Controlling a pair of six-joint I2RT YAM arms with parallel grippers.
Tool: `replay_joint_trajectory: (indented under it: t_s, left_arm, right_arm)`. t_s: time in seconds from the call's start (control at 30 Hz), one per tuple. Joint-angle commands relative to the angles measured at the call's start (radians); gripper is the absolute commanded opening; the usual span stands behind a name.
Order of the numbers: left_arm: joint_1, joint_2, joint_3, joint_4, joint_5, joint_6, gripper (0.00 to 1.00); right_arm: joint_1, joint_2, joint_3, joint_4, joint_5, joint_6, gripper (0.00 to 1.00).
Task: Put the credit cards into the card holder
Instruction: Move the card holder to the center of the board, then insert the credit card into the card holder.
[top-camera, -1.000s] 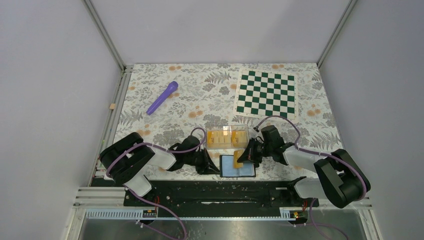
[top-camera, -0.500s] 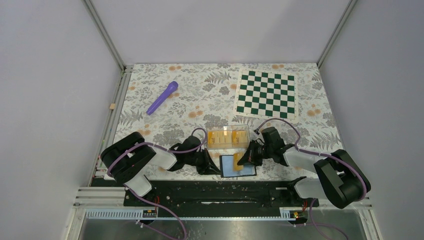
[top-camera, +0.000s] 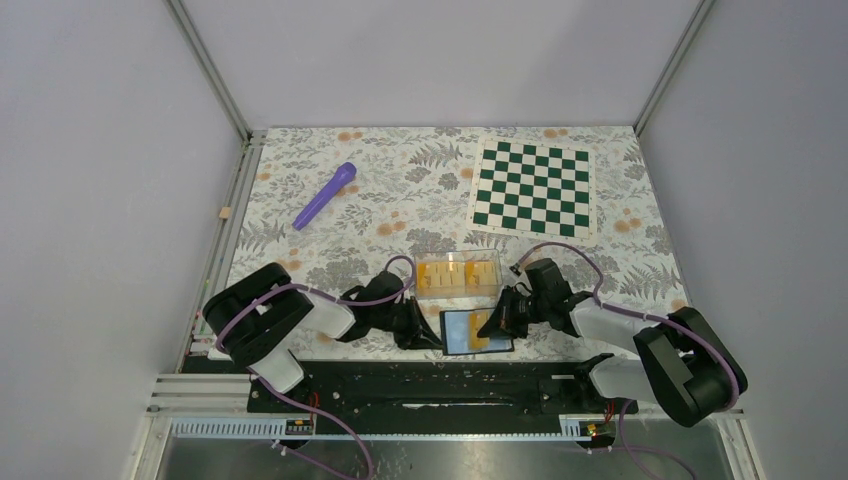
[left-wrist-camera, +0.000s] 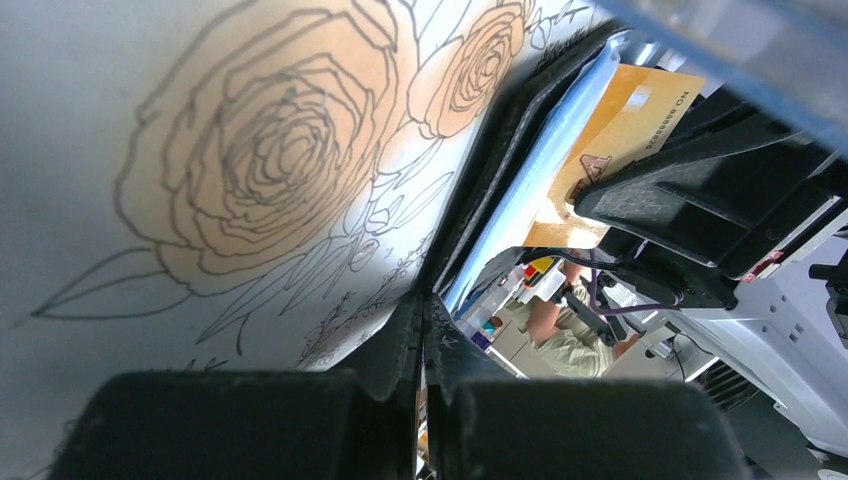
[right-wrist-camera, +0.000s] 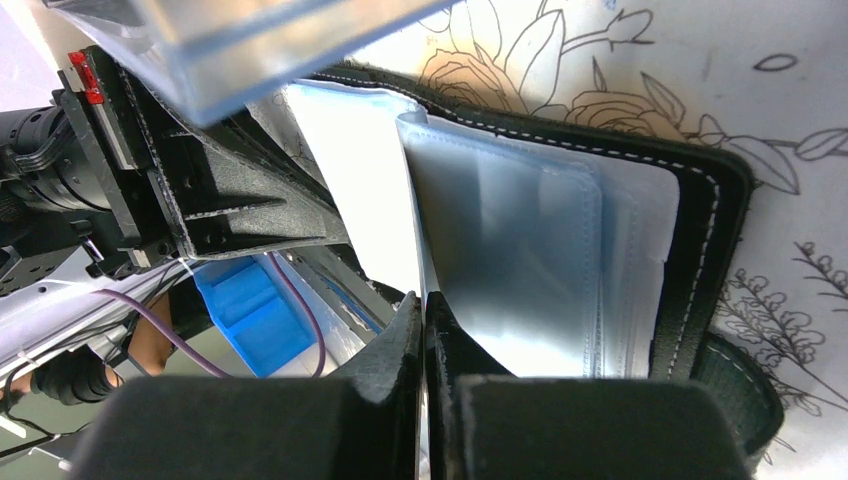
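The card holder (top-camera: 462, 331) lies open at the table's near edge, pale blue-grey lining up. My left gripper (top-camera: 431, 336) is shut on its left cover edge; in the left wrist view the gripper (left-wrist-camera: 422, 300) pinches the black cover (left-wrist-camera: 500, 150). My right gripper (top-camera: 495, 323) is shut on one orange credit card (top-camera: 481, 333) and holds it over the lining's right half. The card (left-wrist-camera: 615, 125) shows in the left wrist view. In the right wrist view my gripper (right-wrist-camera: 424, 300) grips it edge-on against the lining pockets (right-wrist-camera: 540, 230). More credit cards (top-camera: 445, 276) sit in a clear box.
The clear plastic box (top-camera: 457, 262) stands just behind the wallet, close to both grippers, and shows at the top of the right wrist view (right-wrist-camera: 230, 50). A green-and-white chequered mat (top-camera: 532, 187) lies back right. A purple pen-like object (top-camera: 325, 195) lies back left.
My right gripper has carried the orange card a little nearer, still over the wallet's lining. My left gripper has kept its hold on the wallet's edge.
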Motion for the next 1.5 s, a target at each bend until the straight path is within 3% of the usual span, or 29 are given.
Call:
replay_joint_trajectory:
  t_s: [0.0,0.43,0.77,1.13,1.47]
  left_arm:
    - [-0.011,0.042,0.027,-0.041,-0.079,0.024,0.00]
    - [-0.026,0.060,0.078,-0.094,-0.071,0.057,0.00]
    - [-0.030,0.039,0.113,-0.192,-0.098,0.104,0.00]
    - [-0.034,0.046,0.157,-0.256,-0.111,0.146,0.00]
    - [-0.035,0.089,0.270,-0.385,-0.142,0.217,0.00]
  right_arm:
    - [0.001,0.007,-0.018,-0.059,-0.043,-0.015,0.00]
    - [0.051,0.152,0.017,0.092,-0.080,0.016,0.00]
    - [0.072,0.063,0.134,-0.281,0.070,-0.125,0.27]
    - [0.108,0.117,0.225,-0.398,0.155,-0.203,0.57]
    - [0.137,0.138,0.274,-0.435,0.195,-0.238,0.64]
